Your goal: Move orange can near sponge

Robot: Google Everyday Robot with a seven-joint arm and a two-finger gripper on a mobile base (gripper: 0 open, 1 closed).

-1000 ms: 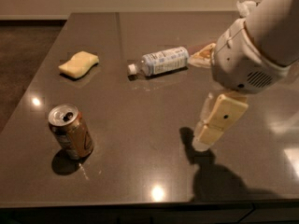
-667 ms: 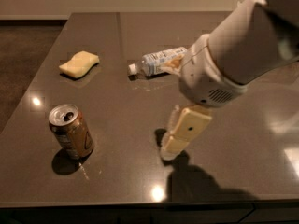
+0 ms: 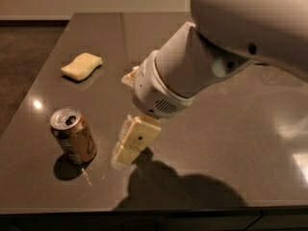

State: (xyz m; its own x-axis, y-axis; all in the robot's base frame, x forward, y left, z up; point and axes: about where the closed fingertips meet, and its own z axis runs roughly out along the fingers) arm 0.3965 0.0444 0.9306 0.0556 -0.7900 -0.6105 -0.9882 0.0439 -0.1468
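The orange can (image 3: 73, 134) stands upright near the table's front left, its silver top and pull-tab hole showing. The pale yellow sponge (image 3: 82, 65) lies flat at the far left of the table, well behind the can. My gripper (image 3: 126, 151), with cream-yellow fingers, hangs low over the table just right of the can, a small gap apart from it. It holds nothing. The white arm fills the upper right and hides the table behind it.
The dark grey table (image 3: 231, 143) has its front edge close below the can and gripper, and its left edge runs beside the sponge. The arm casts a broad shadow (image 3: 183, 191) at the front centre.
My gripper and arm have swung left across the table from the right side to just beside the can. The arm now hides the clear bottle that showed at the back.
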